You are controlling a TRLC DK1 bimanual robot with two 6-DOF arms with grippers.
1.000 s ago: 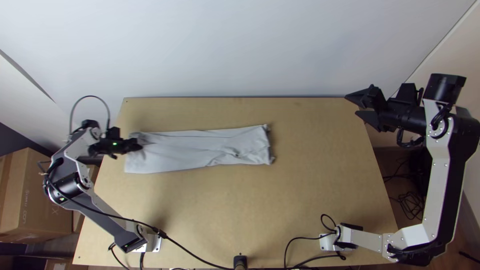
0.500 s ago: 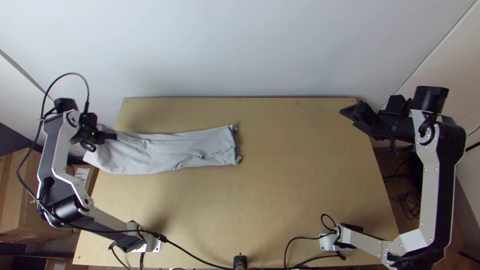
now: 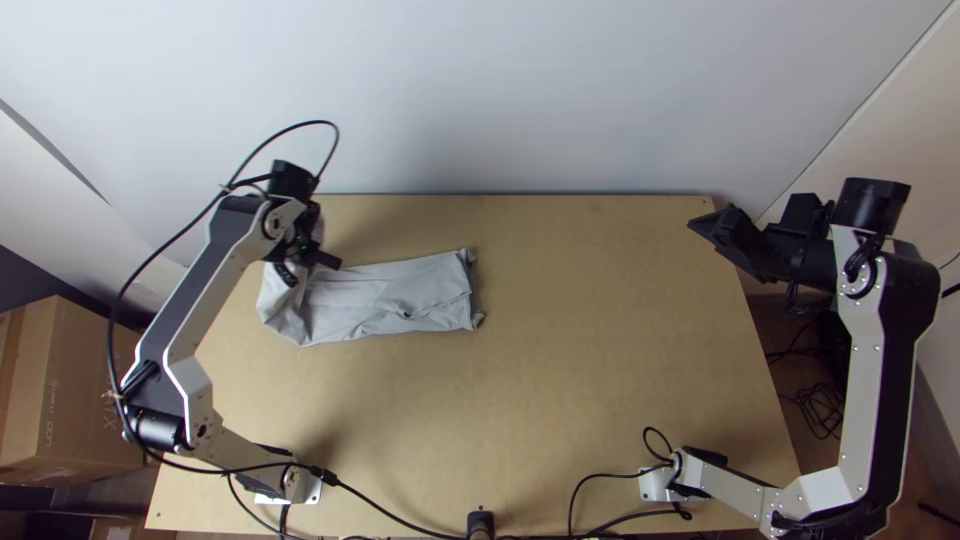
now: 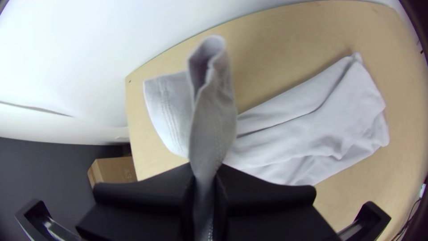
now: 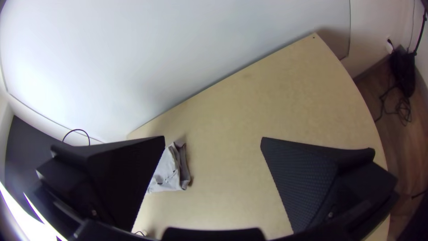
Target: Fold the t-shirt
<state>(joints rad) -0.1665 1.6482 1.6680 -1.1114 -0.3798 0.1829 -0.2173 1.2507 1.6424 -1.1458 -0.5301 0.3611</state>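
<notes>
Right now you're grasping a raised end of the pale grey t-shirt (image 3: 395, 293) with the left pincer (image 3: 325, 262), left of centre in the top view. The rest is lying as a narrow, wrinkled, folded strip on the wooden bench (image 3: 600, 400), its far end reaching toward the frame's middle. In the left wrist view, bunched cloth is sticking up between the closed fingers. Your right pincer (image 3: 704, 228) is hovering at the right, well apart from the shirt, its fingers standing wide open.
</notes>
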